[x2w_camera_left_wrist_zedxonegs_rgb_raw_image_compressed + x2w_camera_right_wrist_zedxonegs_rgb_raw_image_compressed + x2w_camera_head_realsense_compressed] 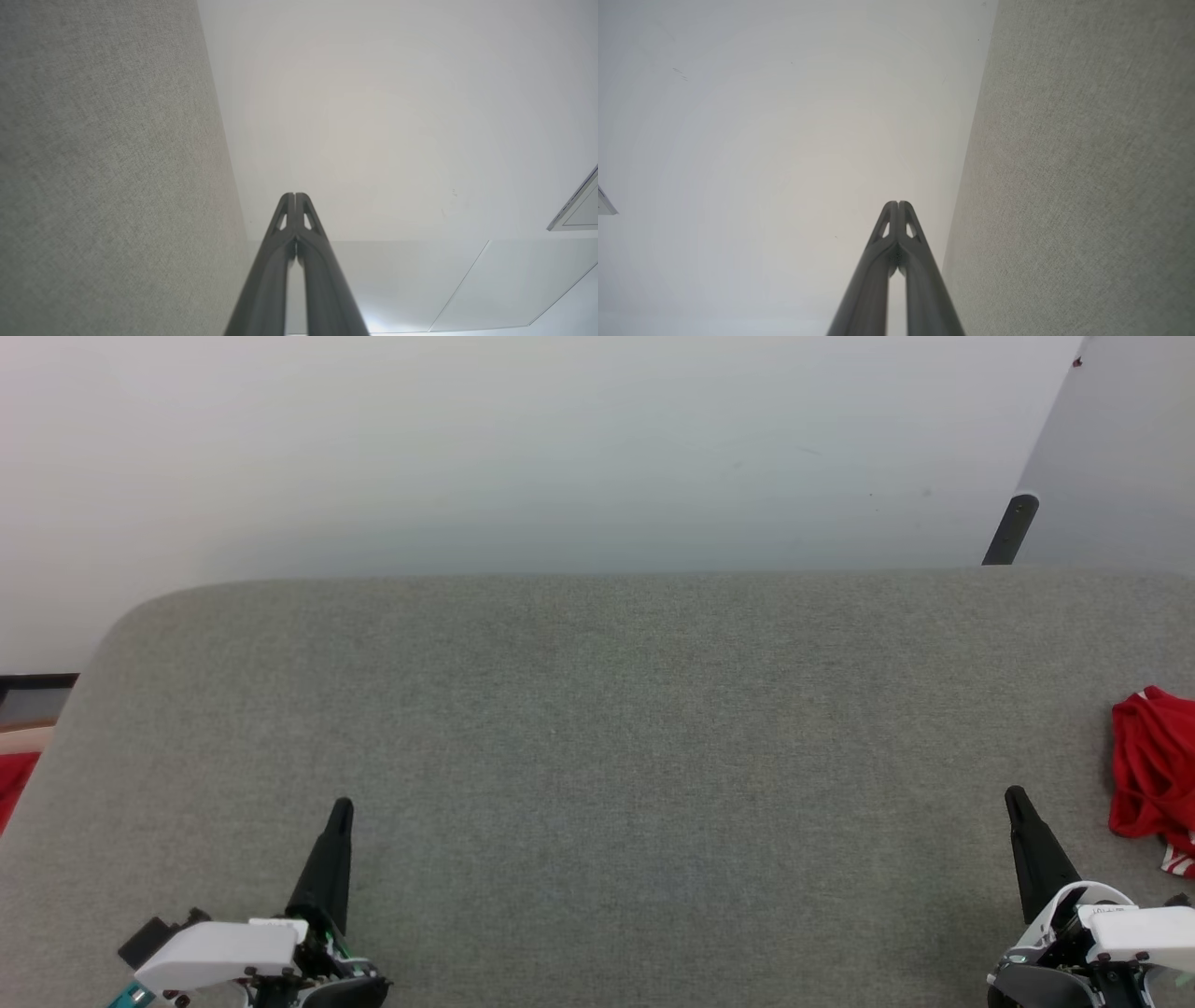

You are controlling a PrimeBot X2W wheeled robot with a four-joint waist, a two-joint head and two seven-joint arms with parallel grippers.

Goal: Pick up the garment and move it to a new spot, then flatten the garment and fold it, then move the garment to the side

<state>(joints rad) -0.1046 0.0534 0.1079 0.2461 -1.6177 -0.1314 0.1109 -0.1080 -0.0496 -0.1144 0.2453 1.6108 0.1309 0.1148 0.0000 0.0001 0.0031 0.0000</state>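
Observation:
The garment [1155, 767] is a crumpled red heap with a bit of red-white striped trim, lying at the far right edge of the grey fabric surface [616, 728] and partly cut off by the head view's border. My right gripper [1016, 797] stands shut and empty at the lower right, a short way left of the garment. At the lower left my left gripper [342, 807] is shut as well, with nothing in it. Each wrist view shows its own gripper, left [295, 196] and right [898, 204], with fingertips pressed together beside the grey surface.
A pale wall rises beyond the surface's far edge. A dark leg [1011, 529] and a grey panel [1120, 457] stand at the upper right. A patch of red [13, 782] shows off the left edge.

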